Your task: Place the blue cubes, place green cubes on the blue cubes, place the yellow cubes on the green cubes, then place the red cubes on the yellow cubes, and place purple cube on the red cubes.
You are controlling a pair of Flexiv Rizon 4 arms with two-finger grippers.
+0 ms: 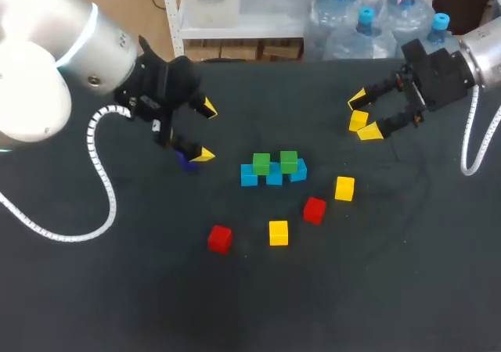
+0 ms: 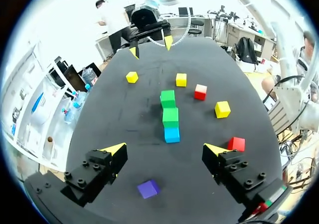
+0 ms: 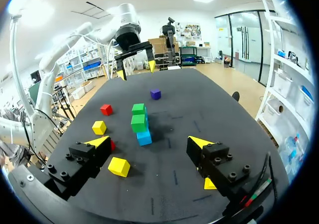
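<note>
From above, left gripper [image 1: 205,131] spread over a small purple cube [image 1: 186,161], nine o'clock from blue cubes [image 1: 274,177] topped with green cubes [image 1: 288,161], right gripper [image 1: 364,116] spread at two o'clock; left wrist, purple cube between parted fingers; right wrist, yellow cube [image 3: 119,167] just ahead.

You have soft, even light from overhead on the dark matte surface [image 1: 391,274], which stays dull under it, so the stacked blue and green cubes [image 1: 272,168] show clean, saturated colours and throw only a faint, short shadow close to their base. To the left of that stack in the head view, the white shell of your left arm [image 1: 31,78] is lit very bright, close to blown out. In the left wrist view the room beyond the stack washes out to near white, and in both wrist views the surface's edges bow more the farther they lie from the stack.
</note>
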